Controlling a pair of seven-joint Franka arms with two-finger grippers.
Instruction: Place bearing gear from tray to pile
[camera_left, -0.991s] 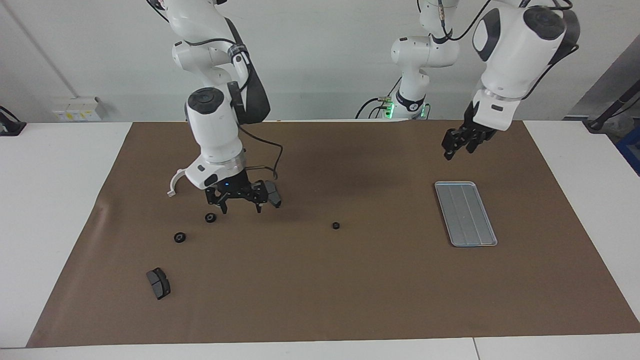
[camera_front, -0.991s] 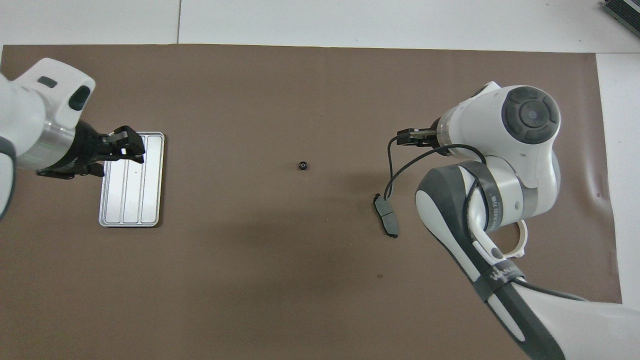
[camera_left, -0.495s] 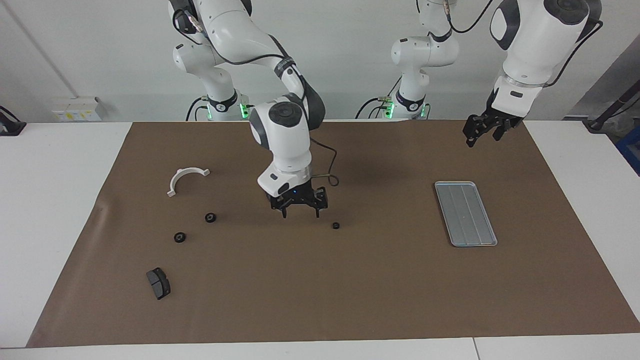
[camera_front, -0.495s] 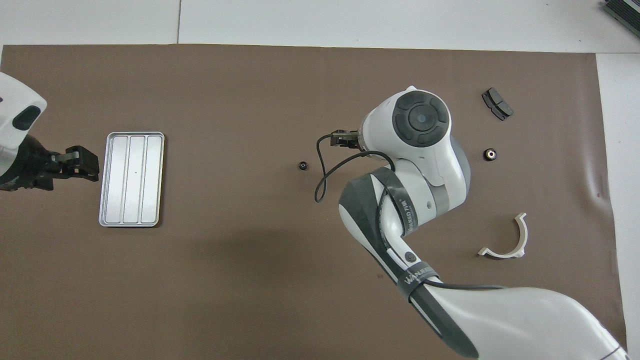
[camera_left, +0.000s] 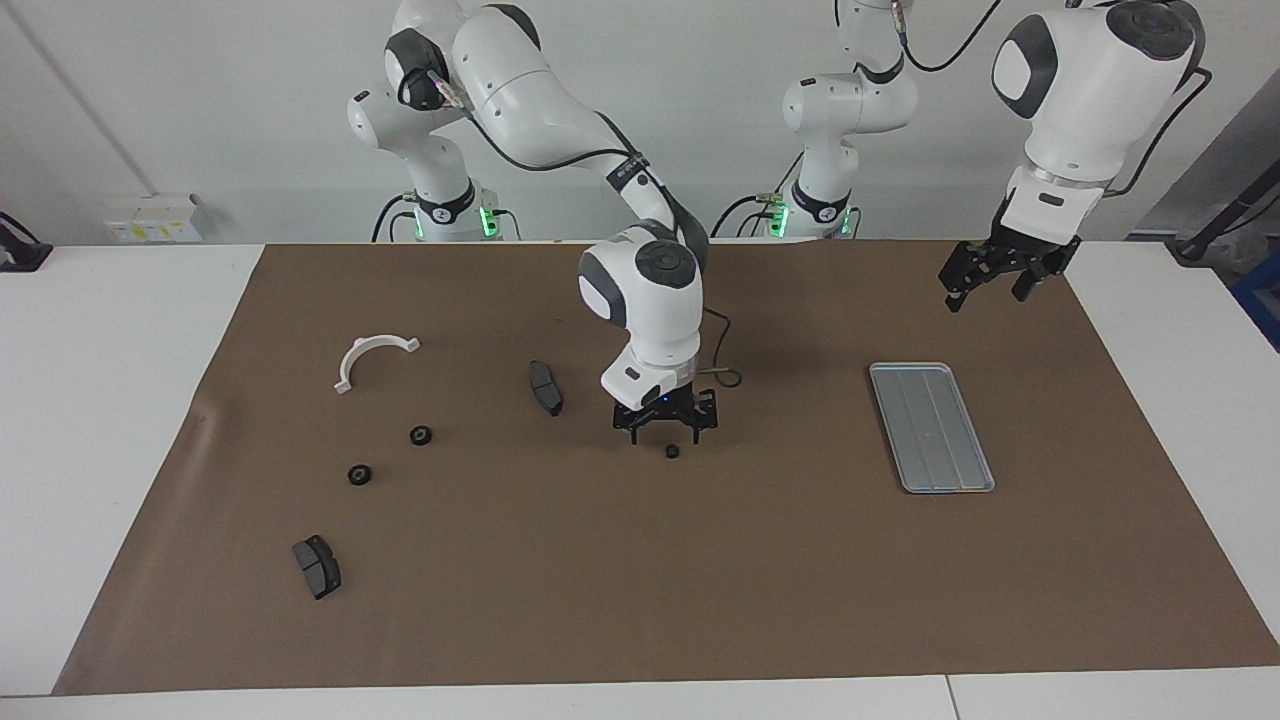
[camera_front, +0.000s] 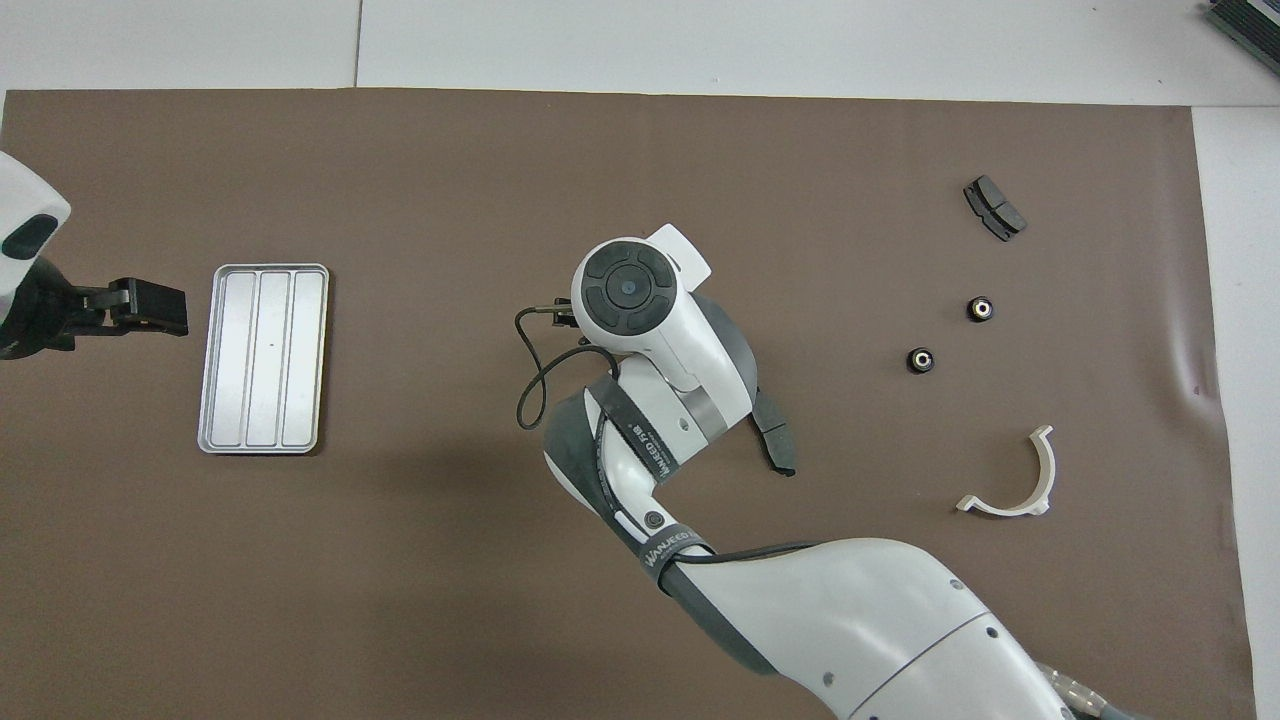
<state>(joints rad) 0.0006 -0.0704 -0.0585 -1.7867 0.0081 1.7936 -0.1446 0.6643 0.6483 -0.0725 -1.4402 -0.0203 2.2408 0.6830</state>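
Silver-grey ridged tray (camera_left: 932, 427), white bracket (camera_left: 371, 357), dark grey pads (camera_left: 545, 387), brown mat (camera_left: 640, 560)

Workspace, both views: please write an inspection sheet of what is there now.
Surface: brown mat over a white table.
Job's things: tray holds nothing; one bearing gear lies mid-mat; two gears lie in the pile.
Clutter: white half-ring bracket; two dark brake pads.
Grippers: right gripper open, just above the middle gear; left gripper open, raised beside the tray, waiting.
Cables: black cable loop at the right wrist.
Surroundings: pale wall; arm bases with green lights behind the table; small box at the left.
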